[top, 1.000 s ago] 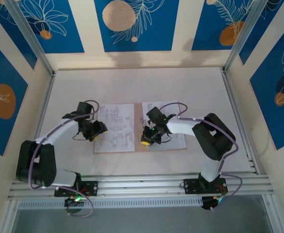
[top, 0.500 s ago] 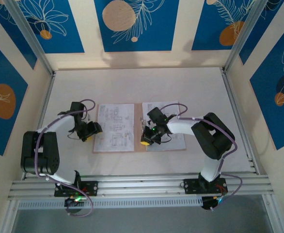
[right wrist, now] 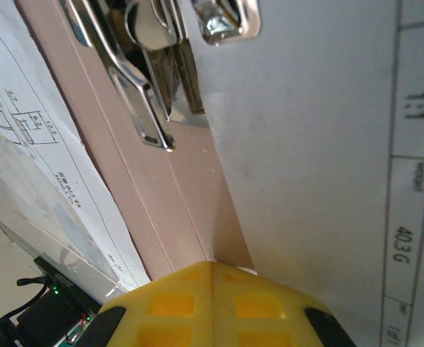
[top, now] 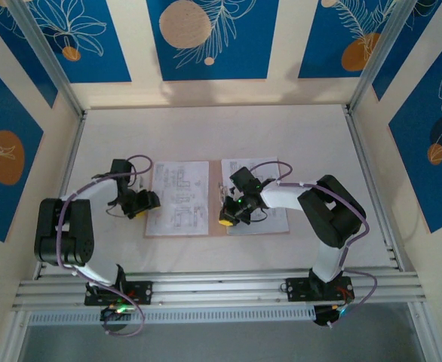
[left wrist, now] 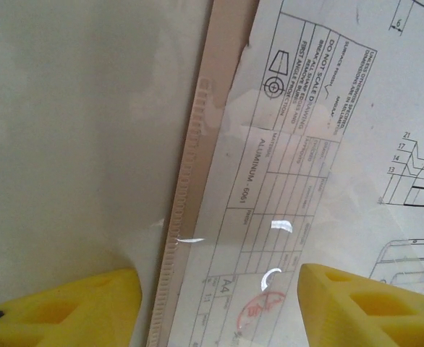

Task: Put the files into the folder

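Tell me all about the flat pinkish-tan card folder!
The pinkish-tan card folder lies open flat on the white table, both leaves mostly covered by white printed paper sheets. A metal clip sits beside its middle crease. Its left edge has a ribbed strip. The right gripper, shut, sits at the crease.

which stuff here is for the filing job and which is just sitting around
For the job: folder, printed sheets, folder's metal clip.
Just around: table, blue patterned wall panels, metal rail.

Bright, even overhead light, soft shadows; small glare spots on files (left wrist: 320, 144); wrist-cam foreground sl. blurry.
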### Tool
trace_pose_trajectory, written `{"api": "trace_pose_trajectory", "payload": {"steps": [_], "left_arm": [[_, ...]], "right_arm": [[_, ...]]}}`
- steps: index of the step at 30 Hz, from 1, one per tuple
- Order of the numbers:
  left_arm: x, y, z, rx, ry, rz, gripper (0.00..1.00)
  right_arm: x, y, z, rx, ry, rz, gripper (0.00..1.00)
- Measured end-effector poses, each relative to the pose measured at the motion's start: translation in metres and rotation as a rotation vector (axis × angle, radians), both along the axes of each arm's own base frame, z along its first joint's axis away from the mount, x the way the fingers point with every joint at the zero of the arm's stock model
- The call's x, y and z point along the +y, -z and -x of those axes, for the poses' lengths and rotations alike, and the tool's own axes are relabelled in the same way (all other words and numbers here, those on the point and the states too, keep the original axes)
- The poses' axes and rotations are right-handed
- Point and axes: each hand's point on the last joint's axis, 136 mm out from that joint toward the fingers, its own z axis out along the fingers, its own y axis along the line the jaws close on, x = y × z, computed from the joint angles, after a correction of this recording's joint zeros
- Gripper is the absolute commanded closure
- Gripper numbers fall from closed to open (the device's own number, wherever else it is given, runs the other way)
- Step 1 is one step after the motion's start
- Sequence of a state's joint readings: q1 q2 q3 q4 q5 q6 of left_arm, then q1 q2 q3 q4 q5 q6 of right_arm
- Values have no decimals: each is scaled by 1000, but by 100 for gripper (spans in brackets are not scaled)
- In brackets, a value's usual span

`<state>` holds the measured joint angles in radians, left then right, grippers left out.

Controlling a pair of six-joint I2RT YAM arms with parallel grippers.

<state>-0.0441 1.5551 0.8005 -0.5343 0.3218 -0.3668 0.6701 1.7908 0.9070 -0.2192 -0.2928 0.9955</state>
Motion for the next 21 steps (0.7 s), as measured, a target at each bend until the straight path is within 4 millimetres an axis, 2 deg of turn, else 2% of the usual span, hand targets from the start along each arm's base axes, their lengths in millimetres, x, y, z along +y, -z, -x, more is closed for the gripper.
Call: {"api": "trace_pose_trajectory", "payload": {"steps": [12, 21], "left_arm": [[-10, -9, -2, -95, 20, 52, 45], [-17, -46, -9, -210, 8, 102, 51]], "right_arm": [[-3, 0, 0, 15, 8, -4, 95], [-5, 0, -1, 25, 12, -12, 96]]}}
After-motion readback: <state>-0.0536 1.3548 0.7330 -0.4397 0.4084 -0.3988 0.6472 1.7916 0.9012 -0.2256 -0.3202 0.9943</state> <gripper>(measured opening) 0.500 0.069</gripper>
